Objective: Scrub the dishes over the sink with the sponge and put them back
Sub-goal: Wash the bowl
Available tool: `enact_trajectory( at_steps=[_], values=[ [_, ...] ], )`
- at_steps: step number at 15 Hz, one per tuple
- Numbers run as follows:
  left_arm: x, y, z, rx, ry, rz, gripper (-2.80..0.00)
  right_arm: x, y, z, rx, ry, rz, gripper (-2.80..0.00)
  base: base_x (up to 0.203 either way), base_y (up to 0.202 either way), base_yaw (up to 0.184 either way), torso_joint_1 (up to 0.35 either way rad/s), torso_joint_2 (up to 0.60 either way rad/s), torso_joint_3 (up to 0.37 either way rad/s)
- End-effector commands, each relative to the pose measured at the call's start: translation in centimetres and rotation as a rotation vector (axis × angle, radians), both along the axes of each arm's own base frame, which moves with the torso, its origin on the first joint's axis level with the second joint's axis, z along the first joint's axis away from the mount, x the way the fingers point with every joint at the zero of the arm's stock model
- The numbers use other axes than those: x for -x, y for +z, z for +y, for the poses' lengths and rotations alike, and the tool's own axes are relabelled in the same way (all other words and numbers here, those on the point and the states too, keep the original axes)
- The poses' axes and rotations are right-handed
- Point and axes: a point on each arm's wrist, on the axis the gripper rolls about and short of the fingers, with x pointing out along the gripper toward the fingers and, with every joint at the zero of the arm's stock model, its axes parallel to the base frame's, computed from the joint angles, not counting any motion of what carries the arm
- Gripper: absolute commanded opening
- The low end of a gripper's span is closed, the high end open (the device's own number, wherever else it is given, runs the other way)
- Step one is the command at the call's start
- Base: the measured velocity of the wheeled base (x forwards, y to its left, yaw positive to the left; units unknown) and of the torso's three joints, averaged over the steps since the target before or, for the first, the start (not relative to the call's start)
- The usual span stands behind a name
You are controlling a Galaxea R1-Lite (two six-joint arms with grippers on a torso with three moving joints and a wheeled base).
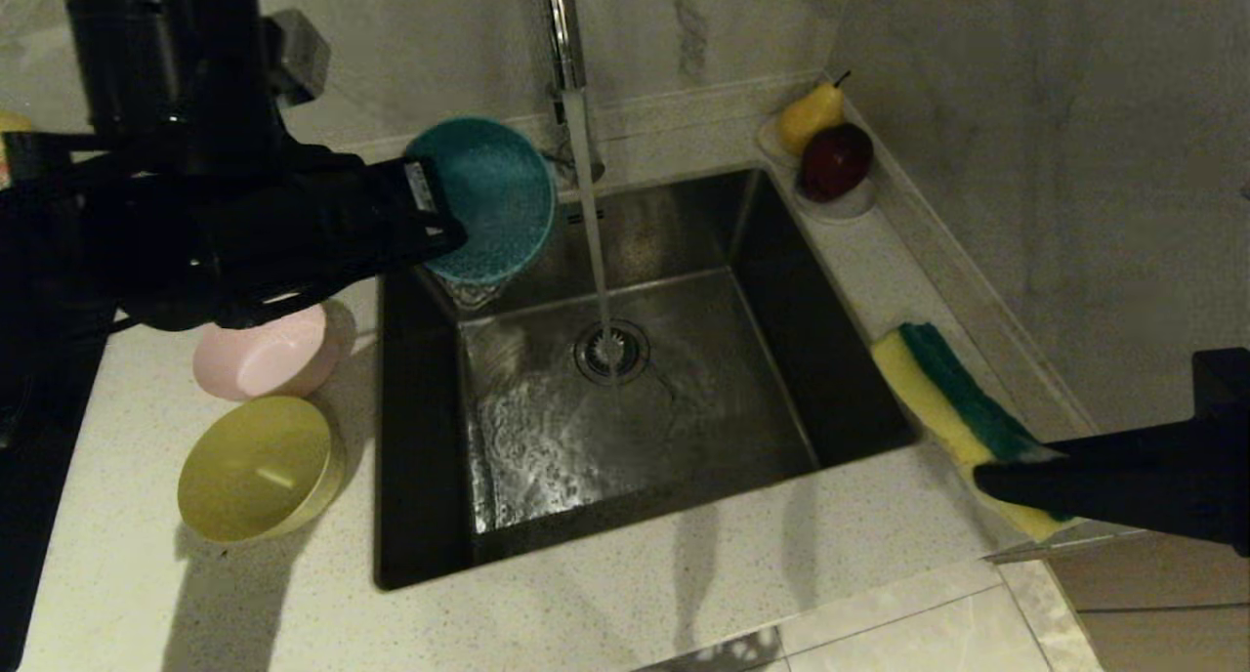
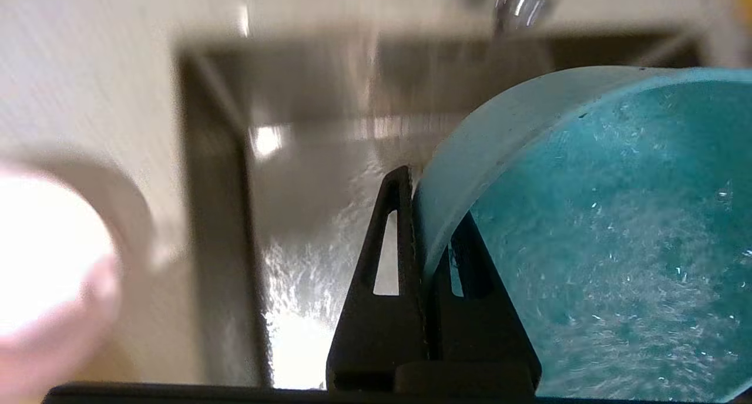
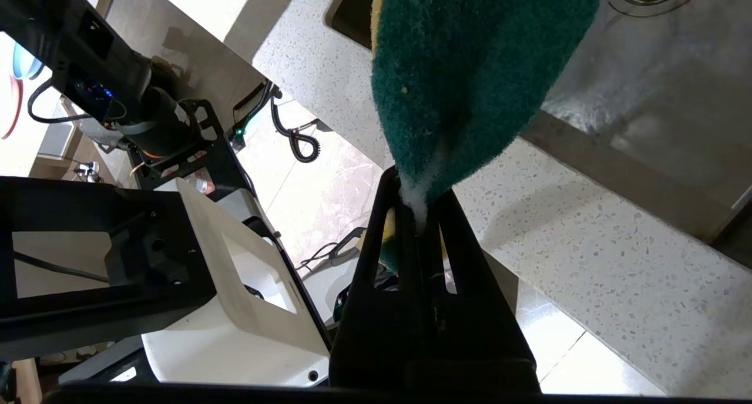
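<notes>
Water runs from the tap [image 1: 566, 37] into the sink [image 1: 625, 399] as the left tool [image 2: 426, 216] pinches the rim of the light blue bowl [image 1: 488, 198], tilted over the basin's far-left corner. Across the sink, by its right edge, the right tool [image 3: 420, 216] clamps the sponge [image 1: 952, 408], long axis toward the bowl. Pink bowl [image 1: 264, 355] and yellow bowl [image 1: 256, 469] wait on the tabletop [image 1: 684, 594]. No legible writing shows.

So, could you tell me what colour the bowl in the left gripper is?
Light blue, almost teal: the bowl, best seen in the head view.
</notes>
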Motion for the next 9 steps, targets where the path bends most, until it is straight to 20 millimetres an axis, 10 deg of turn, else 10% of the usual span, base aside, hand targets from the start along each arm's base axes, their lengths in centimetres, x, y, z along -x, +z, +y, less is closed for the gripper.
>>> enact_trajectory(
  at_steps=[1, 9],
  values=[
    [1.3, 0.7, 1.1, -0.018, 0.006, -0.113, -2.8, 0.1, -0.1, -0.1, 0.003, 0.003, 0.005, -2.8, 0.0, 0.0, 0.0, 0.0, 0.0, 0.0],
    [0.4, -0.3, 0.7, 0.015, -0.067, -0.363, -2.8, -0.3, -0.7, 0.2, 0.021, 0.006, 0.023, -2.8, 0.0, 0.0, 0.0, 0.0, 0.0, 0.0]
  ],
)
